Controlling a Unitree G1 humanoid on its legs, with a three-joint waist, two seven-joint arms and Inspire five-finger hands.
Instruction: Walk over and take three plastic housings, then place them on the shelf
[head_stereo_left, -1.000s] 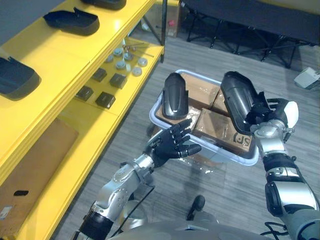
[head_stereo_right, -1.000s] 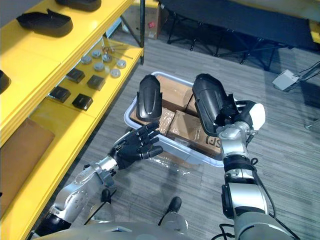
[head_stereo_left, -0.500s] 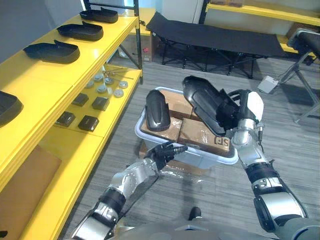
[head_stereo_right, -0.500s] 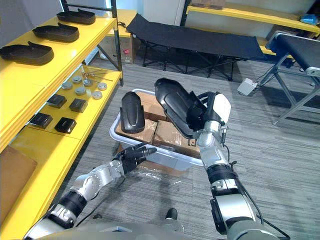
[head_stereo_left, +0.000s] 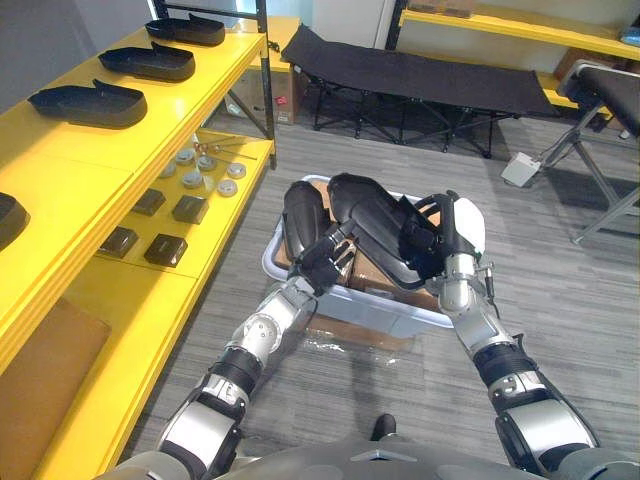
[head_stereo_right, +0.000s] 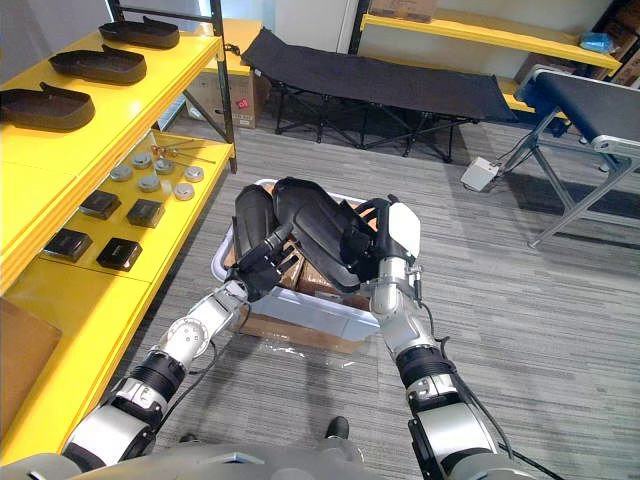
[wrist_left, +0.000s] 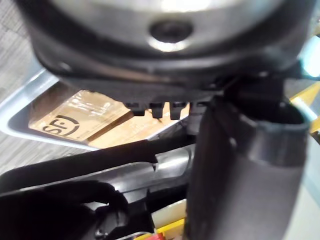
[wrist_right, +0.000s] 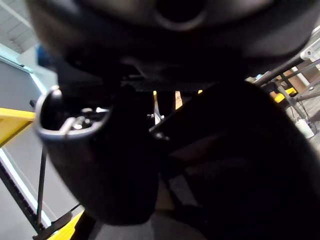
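The white plastic bin (head_stereo_left: 392, 309) holds cardboard boxes (wrist_left: 75, 119). Over it the left hand (head_stereo_left: 324, 264) meets a black plastic housing (head_stereo_left: 300, 215), though I cannot tell its grip. Beside it the right hand (head_stereo_left: 437, 243) clasps a larger, tilted black plastic housing (head_stereo_left: 372, 228). Farther left, a yellow shelf (head_stereo_left: 90, 155) carries similar dark housings (head_stereo_left: 88, 103).

The right hand (head_stereo_left: 442, 242) grips a black plastic housing (head_stereo_left: 368, 215) tilted over a clear bin (head_stereo_left: 400, 312) of cardboard boxes (head_stereo_left: 372, 282); the left hand (head_stereo_left: 325, 262) meets a second housing (head_stereo_left: 300, 215) lying inside.

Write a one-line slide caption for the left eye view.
Right hand grips one housing above the bin; left hand touches a second housing lying inside.
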